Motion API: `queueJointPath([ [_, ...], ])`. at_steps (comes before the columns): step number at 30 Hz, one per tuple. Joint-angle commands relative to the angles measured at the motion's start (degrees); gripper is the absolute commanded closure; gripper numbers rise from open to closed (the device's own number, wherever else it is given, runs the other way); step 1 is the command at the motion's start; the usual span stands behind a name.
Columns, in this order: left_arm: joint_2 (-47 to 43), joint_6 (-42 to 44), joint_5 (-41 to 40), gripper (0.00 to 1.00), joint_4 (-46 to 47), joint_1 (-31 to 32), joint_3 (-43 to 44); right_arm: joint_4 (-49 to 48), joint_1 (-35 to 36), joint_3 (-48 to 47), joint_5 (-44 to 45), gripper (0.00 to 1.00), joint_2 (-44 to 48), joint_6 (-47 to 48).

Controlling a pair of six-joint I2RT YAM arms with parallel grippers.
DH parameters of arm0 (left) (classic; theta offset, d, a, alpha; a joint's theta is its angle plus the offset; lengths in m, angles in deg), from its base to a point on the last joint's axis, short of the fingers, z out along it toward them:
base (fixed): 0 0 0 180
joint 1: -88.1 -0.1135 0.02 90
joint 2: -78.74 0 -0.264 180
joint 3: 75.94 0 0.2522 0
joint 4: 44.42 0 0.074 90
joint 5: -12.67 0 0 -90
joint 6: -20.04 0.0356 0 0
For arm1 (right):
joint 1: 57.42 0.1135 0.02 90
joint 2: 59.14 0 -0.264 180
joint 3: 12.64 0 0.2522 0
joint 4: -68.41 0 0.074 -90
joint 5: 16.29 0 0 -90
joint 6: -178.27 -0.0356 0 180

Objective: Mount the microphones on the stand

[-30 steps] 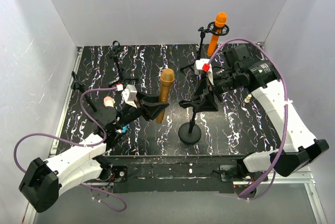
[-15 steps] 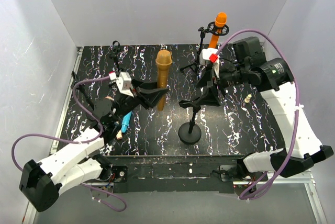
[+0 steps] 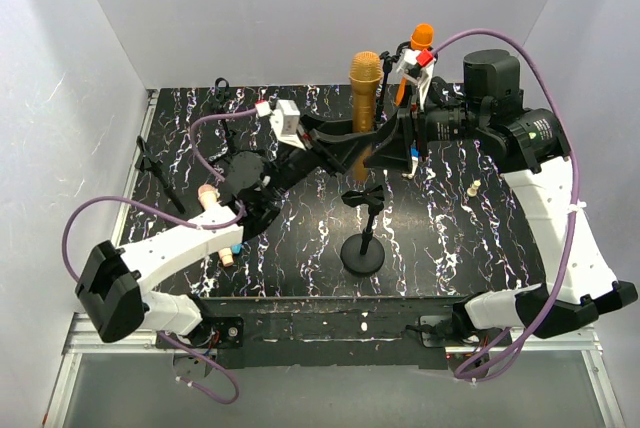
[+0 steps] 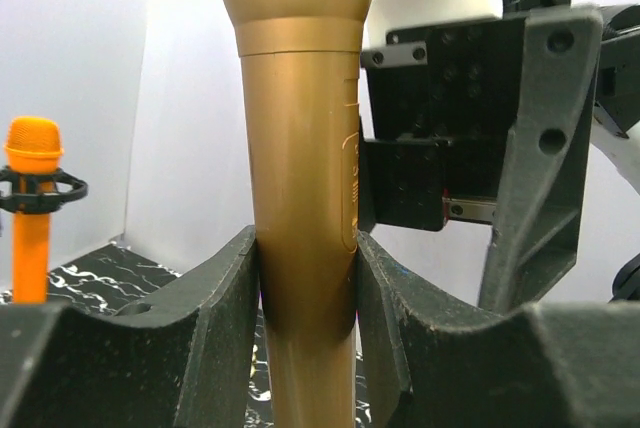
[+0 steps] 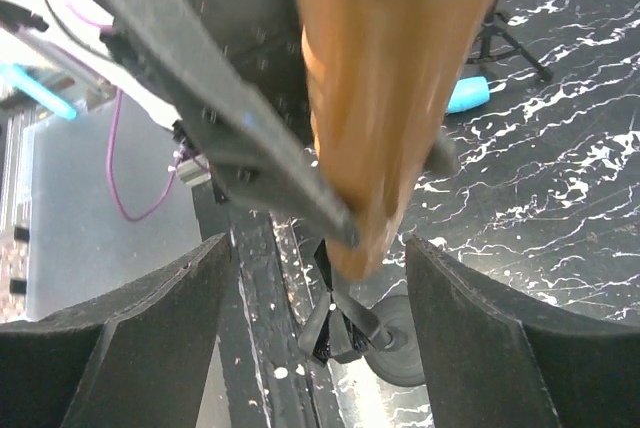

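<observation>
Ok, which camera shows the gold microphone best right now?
Left wrist: the gold microphone fills the frame, sharp, its barrel pinched by the left claw. The top view shows it small and upright. The right wrist view shows only its blurred lower end, framed by the open right claw.

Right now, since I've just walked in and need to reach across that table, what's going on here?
The left gripper is clamped on the gold-bronze microphone, holding it upright above the middle of the table. The right gripper is open, with its fingers on either side of that microphone's lower end and not gripping it. The orange microphone already sits in a stand at the back. The round-based stand near the front has an empty clip.
</observation>
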Motion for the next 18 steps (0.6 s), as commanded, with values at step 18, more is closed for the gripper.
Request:
queueJointPath([
  [18, 4.0, -2.7, -17.0, 1.00, 11.1, 6.5, 3.7, -13.7, -2.0, 10.3, -1.6, 0.26, 5.2, -9.8],
])
